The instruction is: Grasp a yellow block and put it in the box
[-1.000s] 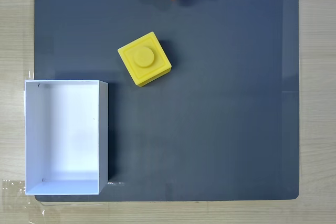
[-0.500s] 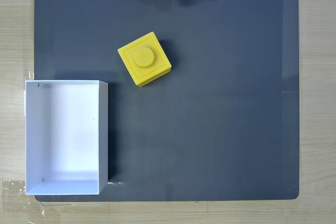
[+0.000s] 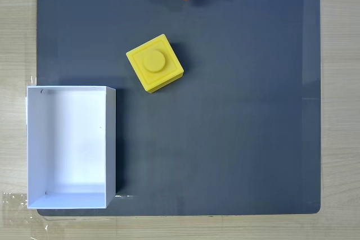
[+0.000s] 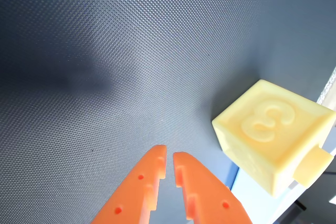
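A hobby or lab bench: dark mat taped onto a pale wooden tabletop.

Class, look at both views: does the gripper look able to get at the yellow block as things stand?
Probably yes. Bare mat lies between the gripper and the block, and the box sits off to one side. The jaws look nearly shut, so they would need to open first.

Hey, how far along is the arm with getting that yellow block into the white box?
Nothing looks done yet. The bright yellow plastic block sits on the dark grey mat, outside the white open-top box, whose floor is bare. Nothing is in hand: the orange gripper is nearly shut on nothing, apart from the block. Left to do: open, reach the block, grasp it, carry it over and release it in the box.
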You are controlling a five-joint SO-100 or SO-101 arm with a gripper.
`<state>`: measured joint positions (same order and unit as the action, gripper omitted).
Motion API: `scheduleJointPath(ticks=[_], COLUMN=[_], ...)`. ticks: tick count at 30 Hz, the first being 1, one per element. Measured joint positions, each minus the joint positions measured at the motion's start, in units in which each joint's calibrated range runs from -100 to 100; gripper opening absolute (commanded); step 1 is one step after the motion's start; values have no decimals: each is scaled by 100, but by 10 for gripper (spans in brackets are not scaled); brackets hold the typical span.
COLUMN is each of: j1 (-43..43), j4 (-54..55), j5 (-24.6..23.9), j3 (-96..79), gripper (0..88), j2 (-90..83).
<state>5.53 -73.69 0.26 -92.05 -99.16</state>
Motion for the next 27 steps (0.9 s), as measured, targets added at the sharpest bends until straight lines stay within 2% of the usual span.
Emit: scheduleJointPath(ticks=[4,9,16,22,27], j1=[-9,-162,-549,-567,-594], j4=[208,1160,2267,2103,891], j5=[0,0,-21,-11,16], j3=[0,407,2457,4986,7028], gripper=[18,26,26,26,26], j2=[118,952,3279,5293,6498])
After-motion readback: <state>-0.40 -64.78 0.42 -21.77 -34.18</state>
